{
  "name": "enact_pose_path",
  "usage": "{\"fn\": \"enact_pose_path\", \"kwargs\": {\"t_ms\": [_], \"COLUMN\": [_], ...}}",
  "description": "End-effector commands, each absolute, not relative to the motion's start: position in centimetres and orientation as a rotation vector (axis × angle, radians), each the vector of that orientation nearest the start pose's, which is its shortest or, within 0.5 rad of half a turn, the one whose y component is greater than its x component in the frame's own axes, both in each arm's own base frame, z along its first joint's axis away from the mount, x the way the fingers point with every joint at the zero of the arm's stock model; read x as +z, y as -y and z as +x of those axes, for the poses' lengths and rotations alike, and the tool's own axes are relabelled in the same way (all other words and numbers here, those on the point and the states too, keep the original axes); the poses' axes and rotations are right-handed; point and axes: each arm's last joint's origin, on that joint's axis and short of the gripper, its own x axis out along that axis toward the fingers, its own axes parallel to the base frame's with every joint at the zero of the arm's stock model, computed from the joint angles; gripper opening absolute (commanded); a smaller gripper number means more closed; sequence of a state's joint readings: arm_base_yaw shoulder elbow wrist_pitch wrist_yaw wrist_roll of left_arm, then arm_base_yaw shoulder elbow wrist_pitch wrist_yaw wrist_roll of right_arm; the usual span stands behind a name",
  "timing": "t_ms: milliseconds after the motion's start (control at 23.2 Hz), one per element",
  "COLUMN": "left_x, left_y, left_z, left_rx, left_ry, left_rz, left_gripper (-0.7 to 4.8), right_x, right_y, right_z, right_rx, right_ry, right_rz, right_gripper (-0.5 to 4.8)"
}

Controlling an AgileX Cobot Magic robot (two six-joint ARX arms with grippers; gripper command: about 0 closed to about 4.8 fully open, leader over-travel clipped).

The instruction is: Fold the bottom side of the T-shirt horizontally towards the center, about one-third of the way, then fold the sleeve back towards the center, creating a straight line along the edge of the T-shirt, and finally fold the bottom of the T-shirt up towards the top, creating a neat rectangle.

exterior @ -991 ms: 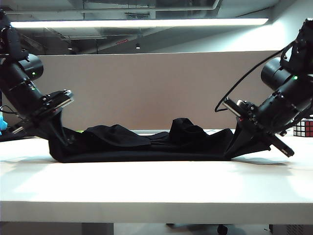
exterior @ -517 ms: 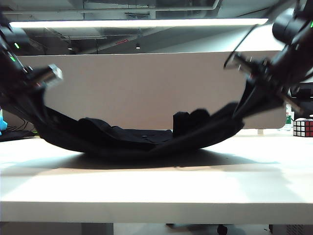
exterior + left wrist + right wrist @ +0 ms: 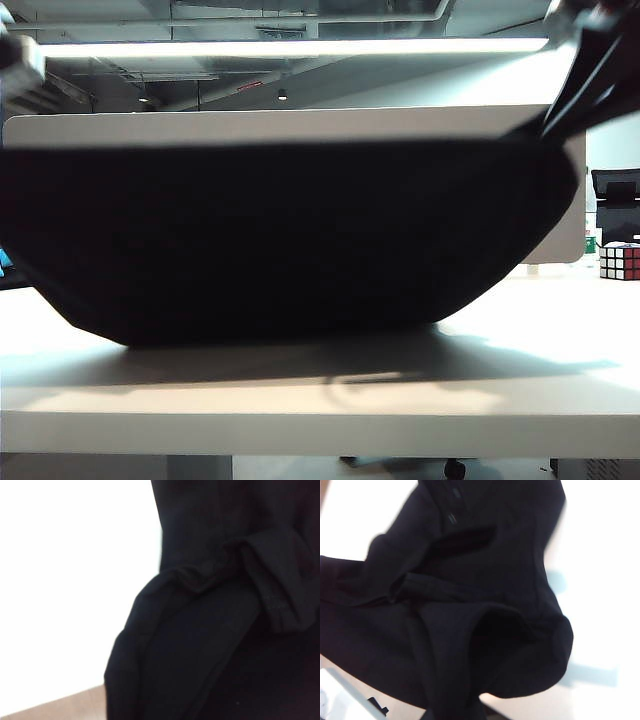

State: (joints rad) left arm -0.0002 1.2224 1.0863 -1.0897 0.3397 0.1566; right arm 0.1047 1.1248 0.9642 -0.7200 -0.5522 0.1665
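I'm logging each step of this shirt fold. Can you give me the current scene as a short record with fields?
garment: T-shirt, lifted, hanging as a wide black sheet
lowest part: on or just above the table
left gripper: at the exterior view's upper left edge, jaws hidden, shut on the cloth
right gripper: at the upper right corner, jaws partly visible, shut on the cloth
bystander: Rubik's cube at far right on the table

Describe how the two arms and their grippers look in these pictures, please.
Little shows. In the exterior view, the right arm at the top right is black, with slim dark bars; the left arm at the top left shows only a blurred grey-silver part. The left gripper's fingers are out of view; the right gripper's tips are hidden by the black T-shirt.
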Motion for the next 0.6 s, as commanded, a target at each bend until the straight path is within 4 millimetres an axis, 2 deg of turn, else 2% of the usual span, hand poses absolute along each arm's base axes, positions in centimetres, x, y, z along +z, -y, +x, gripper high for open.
{"fn": "enact_pose_path", "kwargs": {"t_ms": [43,172,345,517,560,603], "left_x": [31.1,32.2,32.4,31.8,31.6,31.3], "left_y": [0.9,0.9,1.0,1.0,1.0,1.0], "left_z": [20.1,20.9,23.0,25.9,26.8,28.5], "left_rx": [-0.358,-0.337,-0.351,-0.354,-0.355,-0.351], "left_ry": [-1.008,-0.883,-0.783,-0.704,-0.681,-0.653], "left_rz": [-0.069,-0.092,-0.097,-0.110,-0.108,-0.114], "left_gripper": [-0.06,-0.05,-0.06,-0.06,-0.05,-0.05], "right_x": [31.6,32.5,32.5,32.1,32.0,31.9], "right_y": [-3.5,-3.5,-3.8,-4.3,-4.4,-4.6], "right_z": [19.5,20.0,22.7,27.0,28.3,30.5], "right_rx": [0.538,0.541,0.545,0.548,0.548,0.548], "right_ry": [-0.777,-0.712,-0.702,-0.688,-0.684,-0.685], "right_rz": [0.337,0.345,0.349,0.347,0.345,0.345], "right_gripper": [-0.06,-0.06,-0.06,-0.06,-0.06,-0.06]}}
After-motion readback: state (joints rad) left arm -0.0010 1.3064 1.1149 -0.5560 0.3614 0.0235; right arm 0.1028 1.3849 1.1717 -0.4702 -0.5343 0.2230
